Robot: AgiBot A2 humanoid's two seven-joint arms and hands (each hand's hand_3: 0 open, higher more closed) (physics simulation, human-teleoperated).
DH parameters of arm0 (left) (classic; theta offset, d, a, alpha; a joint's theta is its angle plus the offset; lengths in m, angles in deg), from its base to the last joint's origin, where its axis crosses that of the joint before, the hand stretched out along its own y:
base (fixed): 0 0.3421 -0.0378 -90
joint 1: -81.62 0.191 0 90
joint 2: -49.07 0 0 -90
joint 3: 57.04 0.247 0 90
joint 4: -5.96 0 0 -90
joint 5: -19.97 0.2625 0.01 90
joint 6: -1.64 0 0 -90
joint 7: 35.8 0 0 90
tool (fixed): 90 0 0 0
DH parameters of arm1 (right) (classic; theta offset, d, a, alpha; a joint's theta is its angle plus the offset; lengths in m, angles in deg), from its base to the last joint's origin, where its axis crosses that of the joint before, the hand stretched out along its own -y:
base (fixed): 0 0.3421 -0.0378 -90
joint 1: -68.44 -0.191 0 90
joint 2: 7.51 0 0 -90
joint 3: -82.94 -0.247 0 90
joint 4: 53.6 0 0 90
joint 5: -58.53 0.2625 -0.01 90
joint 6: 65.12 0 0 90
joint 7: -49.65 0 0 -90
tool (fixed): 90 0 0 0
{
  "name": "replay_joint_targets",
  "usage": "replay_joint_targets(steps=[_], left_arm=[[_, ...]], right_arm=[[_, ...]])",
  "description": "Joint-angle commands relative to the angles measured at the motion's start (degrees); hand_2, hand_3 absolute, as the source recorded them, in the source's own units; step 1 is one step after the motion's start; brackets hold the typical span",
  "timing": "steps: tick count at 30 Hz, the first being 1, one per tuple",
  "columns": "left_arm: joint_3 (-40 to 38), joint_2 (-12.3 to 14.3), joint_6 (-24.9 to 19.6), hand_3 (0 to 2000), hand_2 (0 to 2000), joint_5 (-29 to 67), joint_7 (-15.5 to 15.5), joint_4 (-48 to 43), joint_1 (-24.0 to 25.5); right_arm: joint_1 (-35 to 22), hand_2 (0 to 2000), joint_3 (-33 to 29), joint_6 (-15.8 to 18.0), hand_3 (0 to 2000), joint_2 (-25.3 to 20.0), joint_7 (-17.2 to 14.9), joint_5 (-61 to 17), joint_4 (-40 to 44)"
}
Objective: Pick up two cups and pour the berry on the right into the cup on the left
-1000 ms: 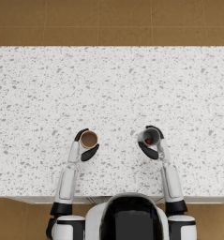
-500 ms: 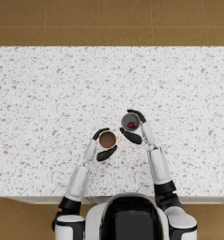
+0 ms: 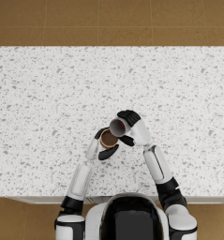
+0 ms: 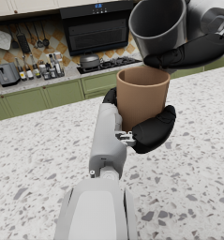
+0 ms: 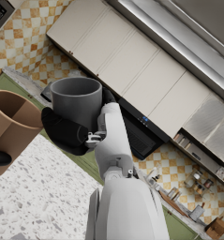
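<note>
- Head view, nearest the robot: both white forearms angle inward over the speckled surface (image 3: 48, 93), which brings the two cups together at the middle rather than out at the sides.
- Left hand (image 3: 104, 146) has its fingers wrapped round the brown cup (image 3: 108, 138), gripping it. In the left wrist view that cup (image 4: 141, 101) stands upright with its mouth open upward and dark fingers curled across its lower wall; I judge it is held level so it can act as the receiver.
- Right hand (image 3: 131, 123) grips the grey cup (image 3: 119, 126), fingers closed round its wall. From the head view its mouth faces toward the brown cup and a dark red spot shows inside, probably the berry, though it is too small to be sure.
- In the left wrist view the grey cup (image 4: 158, 26) hangs just above and just behind the brown cup's rim, tipped, with the right hand's fingers (image 4: 188, 54) under it. That placement looks chosen so that whatever rolls out drops into the brown cup and not onto the surface.
- Right wrist view: the grey cup (image 5: 77, 102) sits beside the brown cup (image 5: 12, 124), rims near each other; whether they touch I cannot tell.
- My reading: the pour is at hand, needing more tilt.
- Farthest back: green kitchen cabinets (image 4: 62, 93) and a stove (image 4: 101, 61) behind the surface.
</note>
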Motion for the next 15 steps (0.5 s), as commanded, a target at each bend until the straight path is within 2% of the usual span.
replay_joint_targets(steps=[1,15], left_arm=[[-0.4,0.61,-0.08,1280,2000,0.0,0.04,0.53,-0.93],[-1.21,2.39,-0.34,1280,2000,-0.02,0.1,3.28,-1.54]], right_arm=[[-0.99,2000,-0.86,0.27,1280,-0.76,-0.01,-1.84,-3.06],[-0.74,2000,-0.76,1.31,1280,-2.21,0.0,-27.64,-5.85]])
